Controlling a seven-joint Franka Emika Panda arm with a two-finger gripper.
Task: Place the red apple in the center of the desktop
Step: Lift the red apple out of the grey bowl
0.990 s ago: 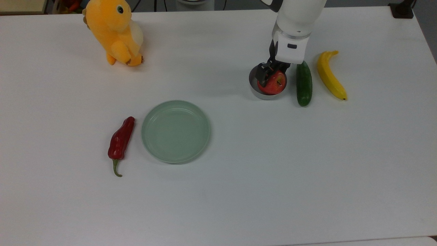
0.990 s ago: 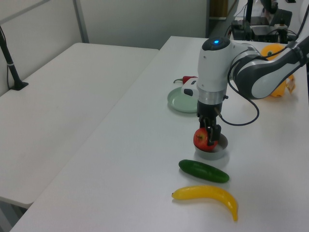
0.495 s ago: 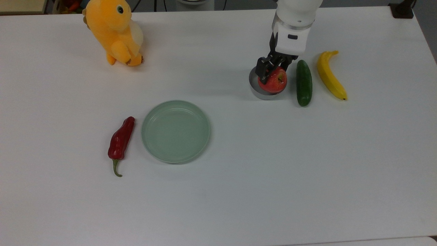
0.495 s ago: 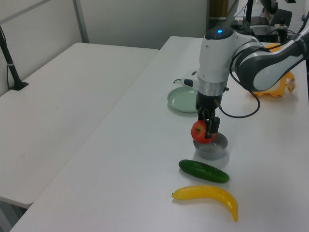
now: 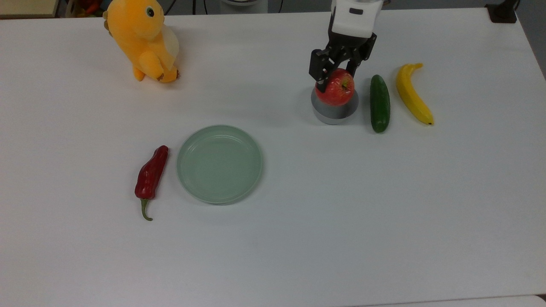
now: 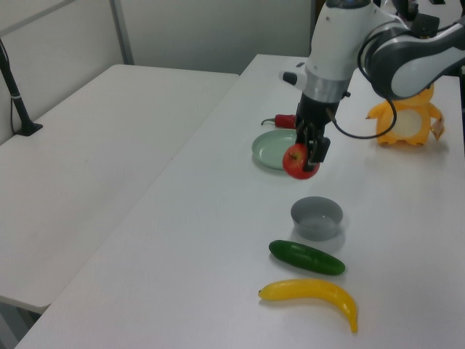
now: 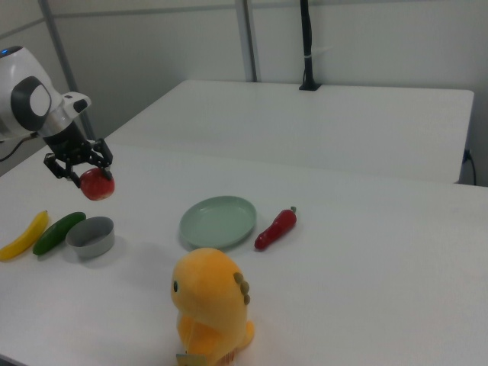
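The hand [image 5: 337,76] grips the apple [image 5: 335,87] above the bowl [image 6: 316,217] (clear of its rim), so it can travel. The desk [image 5: 324,200] has 1 open middle patch beside the plate [image 5: 219,163].

Open counter [image 5: 341,204] is seen across the top view's lower half and between the green plate [image 5: 219,163] and the grey bowl [image 5: 335,111]. The bowl sits below the hand [image 5: 340,70], with the red apple [image 5: 335,87] held clear above it. Just beside the bowl on the top view's right, passage is blocked by the cucumber [image 5: 379,103] and banana [image 5: 413,93]. The chili pepper [image 5: 151,173] lies just beside the plate; the plush toy [image 5: 143,39] stands well apart.
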